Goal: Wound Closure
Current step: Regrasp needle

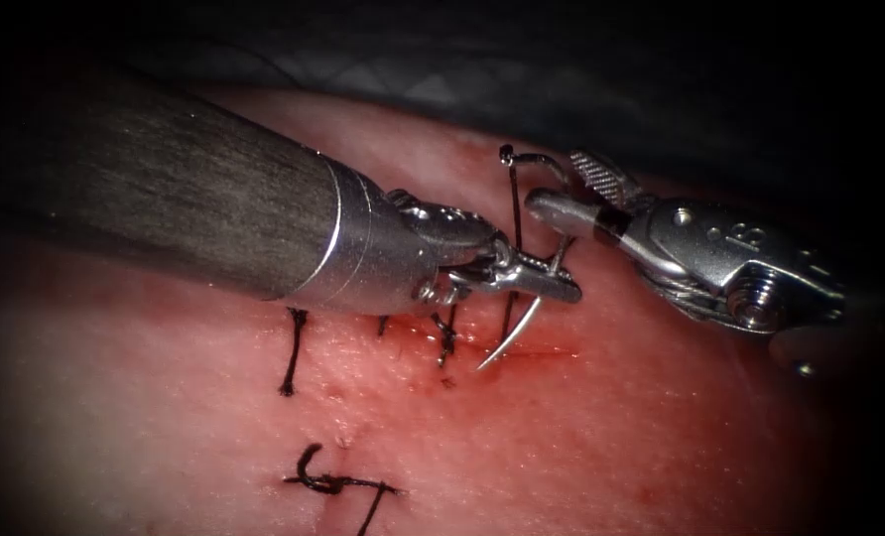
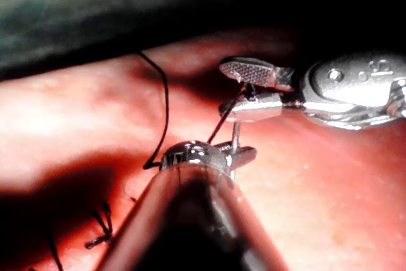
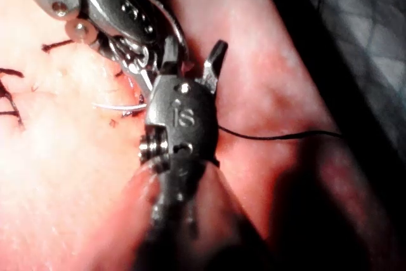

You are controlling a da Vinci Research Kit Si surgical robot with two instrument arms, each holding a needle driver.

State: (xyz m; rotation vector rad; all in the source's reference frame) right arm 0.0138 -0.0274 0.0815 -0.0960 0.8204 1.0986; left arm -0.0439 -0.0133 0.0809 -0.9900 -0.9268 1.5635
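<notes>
needle (image 1: pixel 515 333) in left tool (image 1: pixel 547 283) fingers, tip down-left at cut (image 1: pixel 522 349); right tool (image 1: pixel 571 189) fingers wide.

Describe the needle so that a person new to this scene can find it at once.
Start from the tissue and follow the thick left shaft to its hand, shut on the needle. The needle's tip hangs just above the cut. Unlike the dark stitches nearby, it is a bright, curved steel sliver.
</notes>
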